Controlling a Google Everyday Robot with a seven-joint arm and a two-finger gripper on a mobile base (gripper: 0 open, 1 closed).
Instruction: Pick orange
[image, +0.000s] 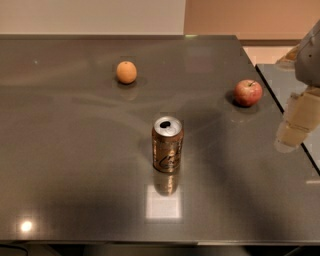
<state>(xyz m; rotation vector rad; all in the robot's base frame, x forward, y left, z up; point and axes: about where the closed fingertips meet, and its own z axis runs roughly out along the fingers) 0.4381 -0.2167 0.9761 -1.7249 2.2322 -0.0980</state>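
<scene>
The orange (126, 72) is small, round and matte. It sits on the dark glossy table (75, 150) at the back, left of centre. My gripper (296, 126) hangs at the far right of the view, over the table's right edge. It is far from the orange, to its right and nearer the camera, and nothing is in it.
A red apple (248, 93) with a stem sits at the back right, close to the gripper. An opened gold drink can (167, 144) stands upright in the middle. A second dark surface (287, 80) adjoins the table's right edge.
</scene>
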